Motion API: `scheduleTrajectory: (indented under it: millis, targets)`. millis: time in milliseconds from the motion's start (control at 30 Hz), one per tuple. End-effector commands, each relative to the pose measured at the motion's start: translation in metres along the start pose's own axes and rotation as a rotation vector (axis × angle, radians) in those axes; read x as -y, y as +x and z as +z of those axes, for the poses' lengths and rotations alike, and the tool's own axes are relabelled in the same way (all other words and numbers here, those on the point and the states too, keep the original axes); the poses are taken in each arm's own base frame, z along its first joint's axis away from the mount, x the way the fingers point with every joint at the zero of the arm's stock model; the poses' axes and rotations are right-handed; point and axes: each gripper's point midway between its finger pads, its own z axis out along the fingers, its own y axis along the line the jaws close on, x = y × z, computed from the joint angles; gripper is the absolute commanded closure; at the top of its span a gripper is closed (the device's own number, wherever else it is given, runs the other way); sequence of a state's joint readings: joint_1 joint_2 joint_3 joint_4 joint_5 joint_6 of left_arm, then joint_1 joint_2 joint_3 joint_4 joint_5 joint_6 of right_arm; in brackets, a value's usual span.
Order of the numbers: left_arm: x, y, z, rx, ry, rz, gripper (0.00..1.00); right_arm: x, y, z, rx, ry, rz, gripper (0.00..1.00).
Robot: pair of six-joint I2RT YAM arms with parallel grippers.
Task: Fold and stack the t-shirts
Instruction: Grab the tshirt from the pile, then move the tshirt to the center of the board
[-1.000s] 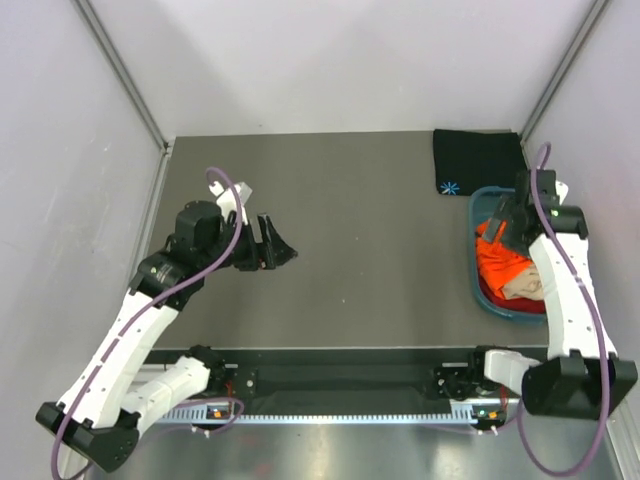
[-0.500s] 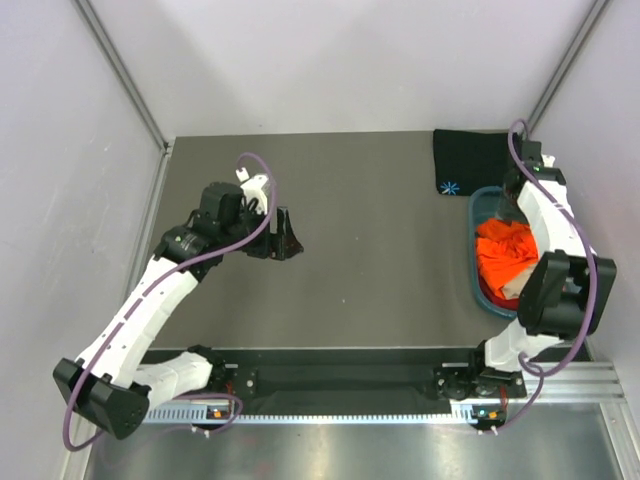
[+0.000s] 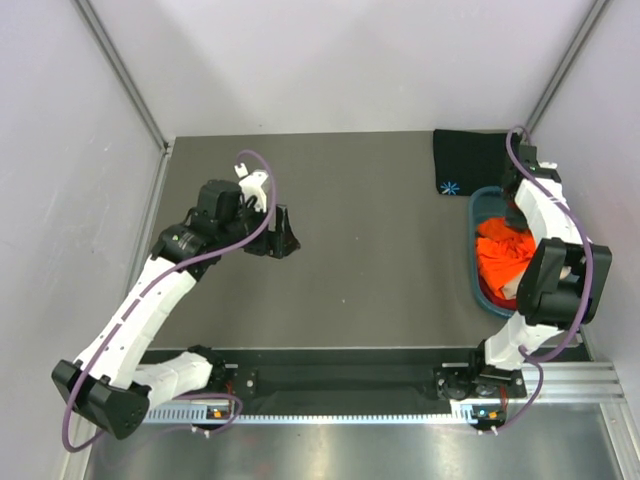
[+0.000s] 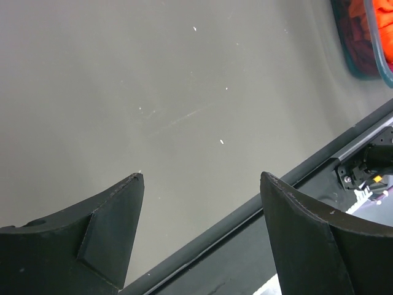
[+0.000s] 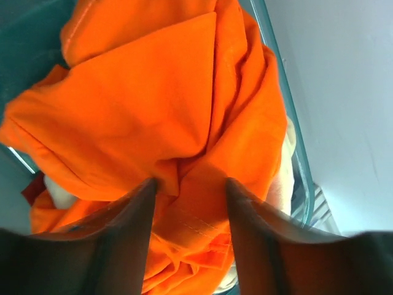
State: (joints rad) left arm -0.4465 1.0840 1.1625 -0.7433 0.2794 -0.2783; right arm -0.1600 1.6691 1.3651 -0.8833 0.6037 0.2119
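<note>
Reaching into the tub (image 3: 474, 262), the right gripper (image 5: 190, 184) has dropped onto the orange shirt (image 5: 153, 104) and narrowed from wide to approx. a third. Its fingers (image 5: 132, 227) sit astride a puffy fold; can't tell if it's clamped yet. Likely the next pick is starting. Black shirt (image 3: 478, 158) lies folded flat, far-right corner. Left gripper (image 4: 199, 178) hangs wide, empty, over matte table (image 3: 380, 280). Cloth soft, crumpled; tub hard, glossy.

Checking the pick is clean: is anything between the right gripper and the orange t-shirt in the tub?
Nothing visible. The right gripper sits on the orange t-shirt, jaws straddling a fold of it. It lies topmost in the teal tub; other clothes and the tub stand between it and the table.
</note>
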Motion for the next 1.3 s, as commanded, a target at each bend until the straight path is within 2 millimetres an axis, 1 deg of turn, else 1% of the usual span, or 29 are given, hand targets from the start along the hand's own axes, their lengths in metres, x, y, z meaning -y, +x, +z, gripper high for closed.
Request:
scheduleTrajectory:
  millis: [0,67,100,200,233,300,333,400,433,467,500,533,600,633,700,733,867,900,933,967,1000,1033,1067,1100,1133,1167,1200,1233,1267]
  targets:
    - [0.013,-0.021,-0.020,0.072,0.029,0.012,0.19,0.007,0.000,0.002,0.005,0.026,0.046,0.67]
    - [0.019,-0.026,-0.026,0.092,0.042,-0.004,0.19,0.002,-0.004,0.001,0.002,0.002,0.052,0.86]
    - [0.022,-0.031,-0.031,0.108,0.049,-0.008,0.19,-0.003,-0.008,-0.005,0.006,-0.032,0.070,1.00]
    - [0.029,-0.044,-0.046,0.163,0.053,-0.037,0.19,-0.004,-0.039,-0.038,0.103,-0.090,0.139,1.00]
    - [0.030,-0.047,-0.050,0.180,0.050,-0.045,0.19,0.000,-0.062,-0.059,0.169,-0.114,0.195,1.00]
    - [0.037,-0.059,-0.065,0.230,0.057,-0.074,0.19,0.001,-0.082,-0.100,0.249,-0.171,0.236,1.00]
    - [0.037,-0.063,-0.070,0.253,0.050,-0.087,0.19,-0.002,-0.107,-0.139,0.350,-0.237,0.265,1.00]
    - [0.039,-0.071,-0.085,0.308,0.039,-0.129,0.19,-0.001,-0.125,-0.195,0.473,-0.315,0.287,1.00]
    - [0.036,-0.074,-0.091,0.335,0.017,-0.146,0.19,-0.004,-0.138,-0.244,0.572,-0.402,0.301,1.00]
    - [0.038,-0.077,-0.100,0.363,0.016,-0.164,0.19,-0.006,-0.141,-0.270,0.619,-0.454,0.304,1.00]
    - [0.038,-0.078,-0.106,0.380,0.012,-0.174,0.19,-0.002,-0.148,-0.306,0.690,-0.522,0.328,1.00]
    - [0.037,-0.079,-0.110,0.396,0.001,-0.184,0.19,-0.021,-0.139,-0.345,0.740,-0.632,0.290,1.00]
    - [0.032,-0.081,-0.125,0.440,-0.036,-0.212,0.19,-0.034,-0.132,-0.398,0.825,-0.777,0.283,1.00]
    - [0.030,-0.081,-0.129,0.453,-0.053,-0.220,0.19,-0.049,-0.110,-0.436,0.859,-0.901,0.237,1.00]
    - [0.026,-0.080,-0.142,0.479,-0.081,-0.239,0.19,-0.061,-0.092,-0.480,0.905,-1.046,0.228,1.00]
    - [0.021,-0.082,-0.146,0.498,-0.113,-0.249,0.19,-0.076,-0.065,-0.506,0.900,-1.148,0.171,1.00]
    - [0.010,-0.082,-0.177,0.565,-0.197,-0.293,0.19,-0.119,0.001,-0.539,0.775,-1.391,0.048,1.00]
    - [0.004,-0.079,-0.183,0.578,-0.230,-0.304,0.19,-0.140,0.023,-0.529,0.704,-1.409,0.008,1.00]
    - [0.002,-0.078,-0.188,0.591,-0.240,-0.310,0.19,-0.145,0.033,-0.536,0.674,-1.475,0.010,0.98]
    - [0.002,-0.077,-0.196,0.612,-0.243,-0.316,0.19,-0.157,0.055,-0.539,0.603,-1.555,-0.047,0.88]
    - [-0.001,-0.076,-0.201,0.625,-0.262,-0.322,0.19,-0.175,0.074,-0.524,0.537,-1.564,-0.092,0.82]
    - [-0.003,-0.072,-0.203,0.618,-0.272,-0.326,0.19,-0.179,0.085,-0.522,0.509,-1.585,-0.120,0.77]
    - [-0.004,-0.069,-0.206,0.620,-0.277,-0.330,0.19,-0.182,0.093,-0.514,0.481,-1.574,-0.146,0.65]
    - [-0.006,-0.066,-0.205,0.609,-0.285,-0.336,0.18,-0.189,0.101,-0.495,0.457,-1.524,-0.161,0.56]
    - [-0.008,-0.059,-0.200,0.581,-0.295,-0.346,0.17,-0.182,0.100,-0.486,0.462,-1.498,-0.150,0.47]
    - [-0.009,-0.055,-0.194,0.556,-0.297,-0.348,0.15,-0.180,0.101,-0.472,0.457,-1.458,-0.158,0.31]
    - [-0.009,-0.051,-0.188,0.532,-0.293,-0.350,0.14,-0.182,0.107,-0.453,0.443,-1.417,-0.189,0.29]
    - [-0.006,-0.046,-0.176,0.484,-0.273,-0.351,0.12,-0.174,0.101,-0.439,0.443,-1.386,-0.184,0.28]
    - [-0.009,-0.037,-0.162,0.434,-0.276,-0.360,0.11,-0.172,0.104,-0.424,0.437,-1.347,-0.224,0.28]
